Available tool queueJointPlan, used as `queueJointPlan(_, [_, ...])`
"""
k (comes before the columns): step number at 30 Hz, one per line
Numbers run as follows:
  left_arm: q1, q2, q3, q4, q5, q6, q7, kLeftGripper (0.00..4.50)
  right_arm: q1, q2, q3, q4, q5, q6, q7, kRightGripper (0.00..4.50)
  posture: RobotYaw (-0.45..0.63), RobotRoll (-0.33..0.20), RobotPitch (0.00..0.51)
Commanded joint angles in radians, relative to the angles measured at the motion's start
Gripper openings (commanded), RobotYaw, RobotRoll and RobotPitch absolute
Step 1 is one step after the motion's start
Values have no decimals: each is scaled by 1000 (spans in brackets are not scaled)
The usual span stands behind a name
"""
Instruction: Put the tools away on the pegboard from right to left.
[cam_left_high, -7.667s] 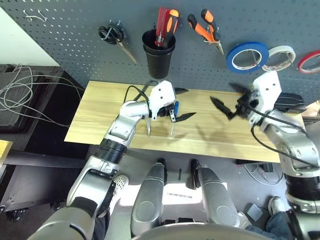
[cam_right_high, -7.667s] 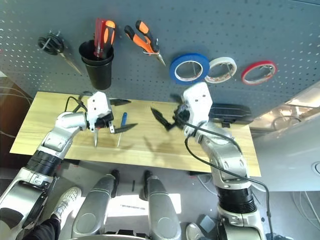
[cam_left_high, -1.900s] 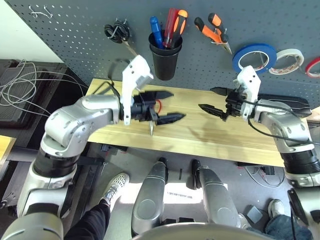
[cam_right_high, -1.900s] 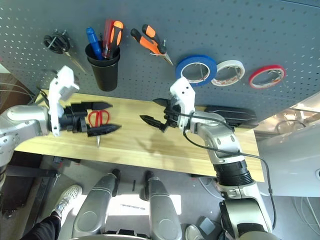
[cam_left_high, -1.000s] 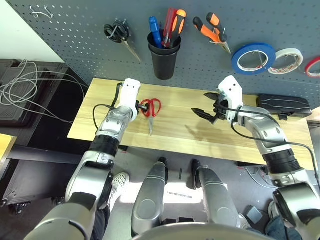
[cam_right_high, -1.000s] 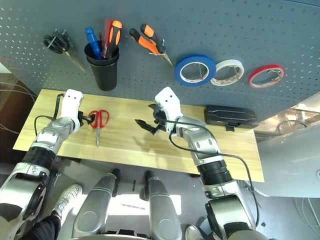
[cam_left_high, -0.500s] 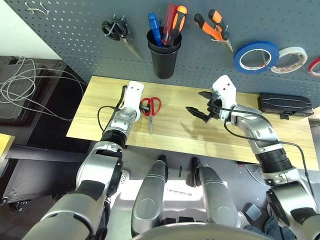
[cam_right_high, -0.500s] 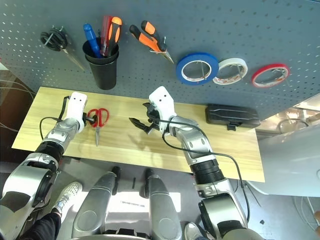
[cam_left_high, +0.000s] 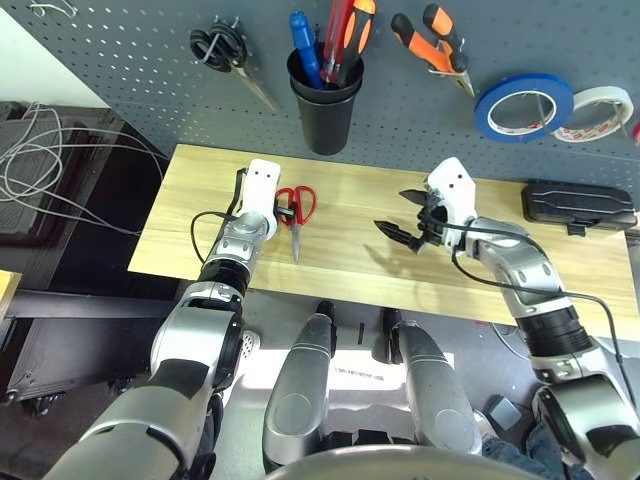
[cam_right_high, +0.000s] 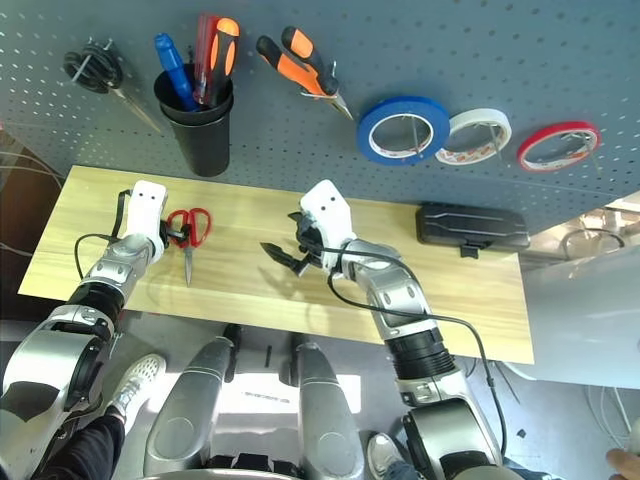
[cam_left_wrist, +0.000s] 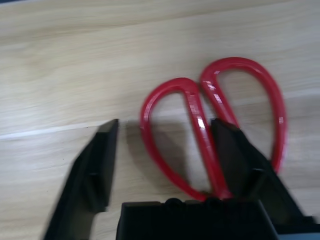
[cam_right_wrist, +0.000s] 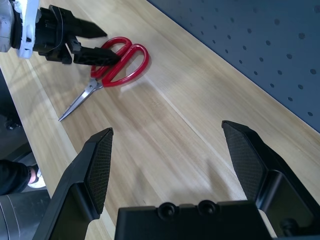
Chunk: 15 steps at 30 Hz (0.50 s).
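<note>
Red scissors: the red-handled scissors (cam_left_high: 296, 206) lie flat on the wooden table (cam_left_high: 340, 245), below and left of the black cup (cam_left_high: 324, 112), blades pointing toward the table's near edge
Change, left arm: against the view from two seconds back, where I had it raised above the scissors with wide fingers, the left gripper (cam_left_wrist: 165, 131) now sits low at the handles; its fingers have narrowed over the last second
Left gripper state: spread around one red loop, one finger outside it, the other finger lying over the shank between the two loops; I cannot tell if it pinches yet
Change, right arm: the right gripper (cam_left_high: 407, 217) has drawn in toward the table's middle, right of the cup, and has held there for the last second
Right gripper state: fingers wide apart, holding nothing, above bare wood
Cup contents: black cup on the pegboard (cam_left_high: 150, 60) holds the slim blue-handled screwdriver (cam_left_high: 303, 33), one red-handled and one orange-handled tool beside it; three handles counted
Hung tools: orange-and-black-handled pliers (cam_left_high: 434, 40) just right of the cup; blue tape roll (cam_left_high: 523, 106) further right; black-handled scissors (cam_left_high: 221, 51) left of the cup
Tape rolls: three on the pegboard, blue, white (cam_right_high: 479, 135), red (cam_right_high: 557, 144)
Scissors count: two, one red, one black
Black case: one black case (cam_left_high: 579, 205) on the table, far right of the cup
</note>
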<state>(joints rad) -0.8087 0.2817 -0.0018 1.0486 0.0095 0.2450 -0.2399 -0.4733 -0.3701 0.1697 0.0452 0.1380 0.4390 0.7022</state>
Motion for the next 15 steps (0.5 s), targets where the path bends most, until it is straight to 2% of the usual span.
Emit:
queueJointPlan(1, [71, -33, -11, 58, 0, 136, -47, 2279, 1, -6, -3, 6, 2, 9, 4, 4500, 39, 0, 451])
queueJointPlan(2, [74, -35, -7, 51, -3, 148, -54, 2144, -3, -6, -4, 10, 3, 9, 3, 4500, 39, 0, 451])
queueJointPlan(7, [94, -33, 22, -7, -13, 150, -46, 2144, -36, 4, -10, 33, 7, -8, 3, 4500, 57, 0, 443])
queueJointPlan(12, [141, -12, 57, -149, -25, 119, -20, 2144, -71, 11, -9, 26, 18, -13, 13, 4500, 73, 0, 431])
queueJointPlan(15, [239, 2, 69, -393, -38, 121, -26, 2144, -85, 7, -4, -5, 30, -3, 30, 4500, 89, 0, 418])
